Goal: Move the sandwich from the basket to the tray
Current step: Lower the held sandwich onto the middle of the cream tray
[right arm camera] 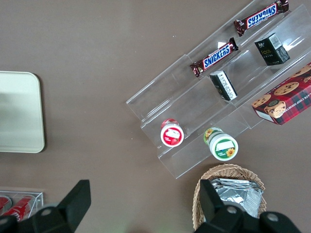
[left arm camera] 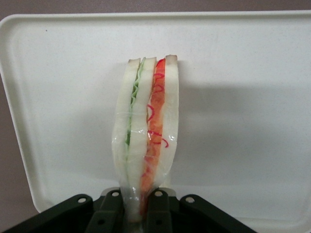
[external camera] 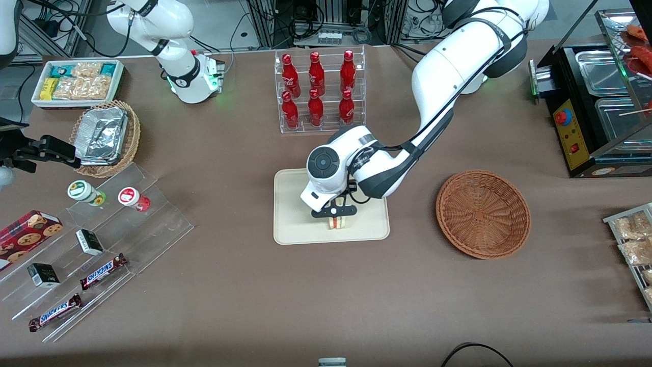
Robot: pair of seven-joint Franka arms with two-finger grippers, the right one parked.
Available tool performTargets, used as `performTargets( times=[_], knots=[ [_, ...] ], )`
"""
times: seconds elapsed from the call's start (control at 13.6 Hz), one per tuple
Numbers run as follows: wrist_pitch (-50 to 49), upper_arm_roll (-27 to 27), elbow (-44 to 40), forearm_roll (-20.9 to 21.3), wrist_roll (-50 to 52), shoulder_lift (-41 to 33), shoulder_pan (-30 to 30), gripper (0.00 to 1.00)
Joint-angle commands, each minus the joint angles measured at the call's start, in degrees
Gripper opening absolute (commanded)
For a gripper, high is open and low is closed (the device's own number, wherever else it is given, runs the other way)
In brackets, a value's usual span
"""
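The sandwich (external camera: 337, 223), pale bread in clear wrap with green and red-orange filling (left arm camera: 146, 141), stands on edge over the cream-beige tray (external camera: 290, 224). My gripper (external camera: 335, 214) is directly above it and shut on its wrapped end, one black finger (left arm camera: 109, 213) on each side. In the left wrist view the tray (left arm camera: 243, 97) fills the background below the sandwich. The reddish-brown woven basket (external camera: 483, 213) lies beside the tray toward the working arm's end of the table, with nothing in it.
A clear rack of red bottles (external camera: 320, 89) stands farther from the front camera than the tray. Acrylic steps with Snickers bars (external camera: 102, 271) and small boxes, and a tan wicker basket of foil containers (external camera: 104, 136), lie toward the parked arm's end. Bagged pastries (external camera: 631, 239) sit past the basket.
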State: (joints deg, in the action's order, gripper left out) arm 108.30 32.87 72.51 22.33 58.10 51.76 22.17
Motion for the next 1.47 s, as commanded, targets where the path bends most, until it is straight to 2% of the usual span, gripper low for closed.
performTargets(
  times=[0.0, 0.52, 0.59, 0.74, 0.81, 1.4],
  knots=[
    [-1.2, -0.2, -2.3, 0.9, 1.0, 1.1, 1.1, 0.0],
    [-1.0, -0.1, -2.2, 1.0, 0.6, 2.2, 1.6, 0.01],
    [-1.0, -0.2, -2.2, 1.0, 0.6, 2.4, 1.6, 0.11],
    [-0.9, -0.2, -2.2, 1.0, 0.5, 2.4, 1.5, 0.84],
    [-1.0, -0.2, -2.1, 1.0, 0.4, 2.4, 1.5, 1.0],
    [-3.5, 0.2, -2.4, 1.0, 1.1, -1.3, 1.5, 1.0]
  ],
)
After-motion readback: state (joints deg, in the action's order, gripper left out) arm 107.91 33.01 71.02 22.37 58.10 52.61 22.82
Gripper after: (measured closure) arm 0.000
